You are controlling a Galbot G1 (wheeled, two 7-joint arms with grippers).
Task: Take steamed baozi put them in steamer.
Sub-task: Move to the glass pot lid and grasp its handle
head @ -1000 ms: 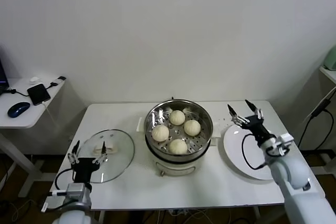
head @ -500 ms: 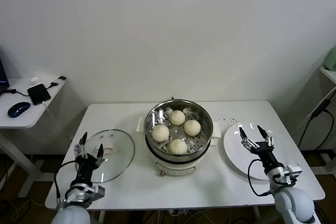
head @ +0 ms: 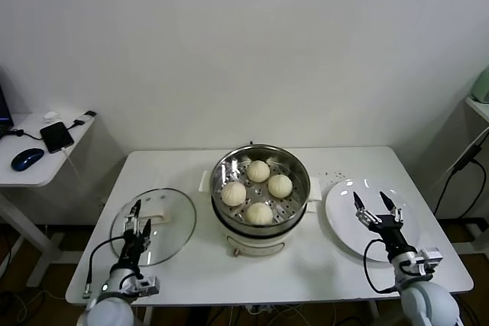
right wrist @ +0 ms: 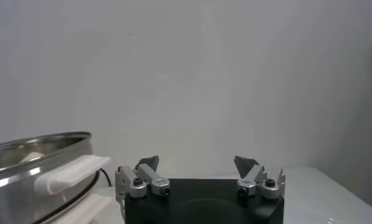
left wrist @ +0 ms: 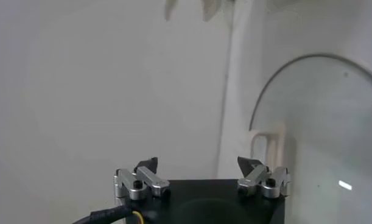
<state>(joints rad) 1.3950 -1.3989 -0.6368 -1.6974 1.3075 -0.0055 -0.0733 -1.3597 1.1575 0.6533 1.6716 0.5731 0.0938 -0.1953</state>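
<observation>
Steel steamer (head: pixel 260 181) holds 4 baozi (head: pixel 258 212); my L gripper (head: pixel 137 221) and R gripper (head: pixel 376 208) flank it, both spread, empty.

Cream baozi (head: pixel 258 171) (shiny perforated steamer (head: pixel 294 198))

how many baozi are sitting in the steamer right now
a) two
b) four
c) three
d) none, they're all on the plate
b: the head view shows four steamed baozi on the perforated tray inside the steamer, while the white plate beside it holds none.
</observation>
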